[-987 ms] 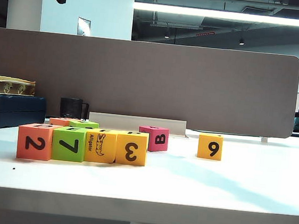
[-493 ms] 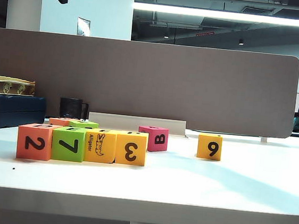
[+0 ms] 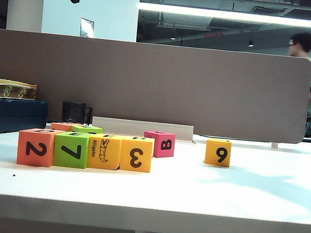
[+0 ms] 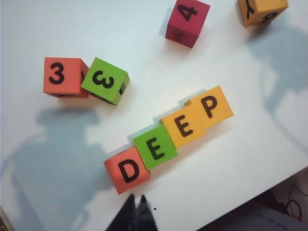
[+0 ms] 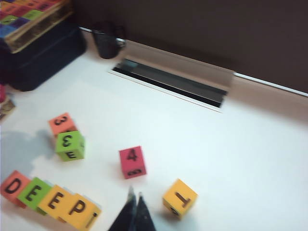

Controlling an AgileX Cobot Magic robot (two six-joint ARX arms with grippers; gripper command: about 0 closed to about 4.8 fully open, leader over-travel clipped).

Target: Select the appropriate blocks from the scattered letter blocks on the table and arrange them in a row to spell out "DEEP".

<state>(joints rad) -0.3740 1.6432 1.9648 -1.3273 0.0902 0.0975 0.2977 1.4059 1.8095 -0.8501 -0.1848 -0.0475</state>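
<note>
Four blocks stand in a touching row on the white table (image 3: 236,197). Their fronts show salmon 2 (image 3: 35,148), green 7 (image 3: 70,150), yellow alligator (image 3: 104,151) and yellow 3 (image 3: 136,154). From above, their tops read D (image 4: 127,170), E (image 4: 155,147), E (image 4: 183,127), P (image 4: 209,107). My left gripper (image 4: 136,197) hangs shut and empty above the table just beside the D block. My right gripper (image 5: 135,192) is shut and empty, high up between the row (image 5: 48,198) and a yellow T block (image 5: 180,198).
A pink-red B block (image 3: 160,144) and a yellow 9 block (image 3: 218,152) stand apart to the right. A salmon block (image 4: 62,77) and a green block (image 4: 105,81) sit behind the row. A black mug (image 5: 107,41), a dark box (image 3: 11,113) and a brown divider (image 3: 148,82) line the back.
No block has moved. The dark arm part at the top left has shifted slightly right, the shadow on the right of the table has drifted, and a person has walked in behind the divider.
</note>
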